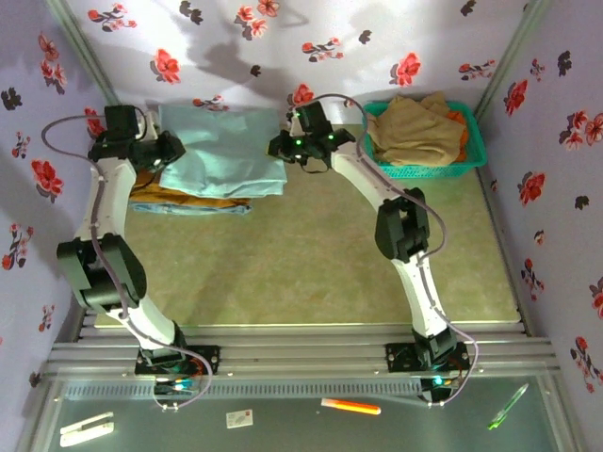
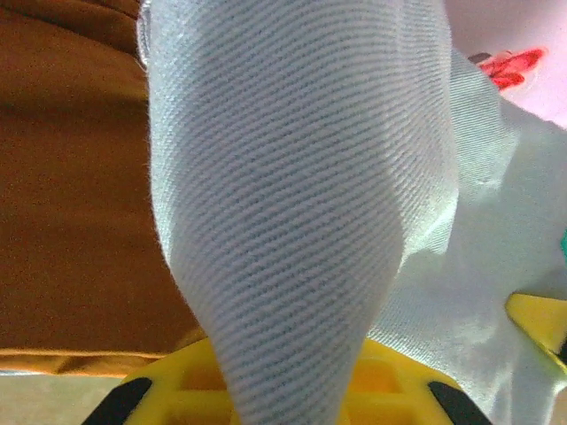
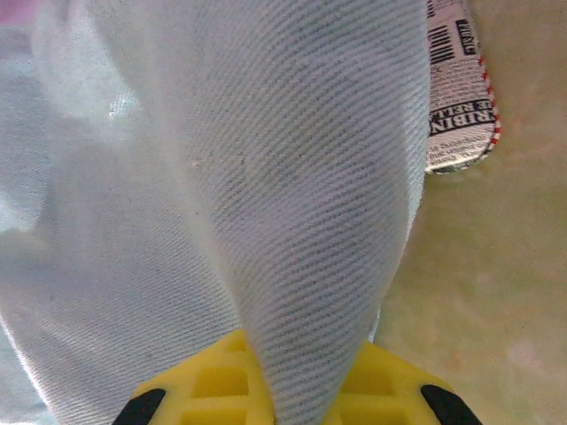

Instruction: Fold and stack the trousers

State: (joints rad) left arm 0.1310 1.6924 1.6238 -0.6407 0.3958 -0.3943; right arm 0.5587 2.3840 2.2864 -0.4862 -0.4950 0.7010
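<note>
- Two grippers work at the far side of the table (image 1: 311,254) in the top view. The left gripper (image 1: 155,155) is at the left edge of the trousers (image 1: 221,155) and the right gripper (image 1: 287,146) is at their right edge. The trousers are held up, folded into a compact pale blue rectangle above a brown garment (image 1: 188,200). A basket (image 1: 429,171) to the right holds a tan garment (image 1: 415,127).
- Left wrist view: the left gripper (image 2: 292,398) is clamped on a ridge of trousers (image 2: 292,221) cloth that rises from between its yellow fingers (image 2: 177,390). The brown garment (image 2: 71,204) lies just beside and below.
- Right wrist view: the right gripper (image 3: 301,390) is likewise pinched on a fold of trousers (image 3: 301,177). A printed label (image 3: 456,97) peeks out at the cloth's edge, over bare table (image 3: 496,266).
- Judgement: the folding looks done and the stacking step is in hand. The next move calls for both grippers to lower the trousers onto the stack and then let go together, so the neat fold is not dragged askew.
</note>
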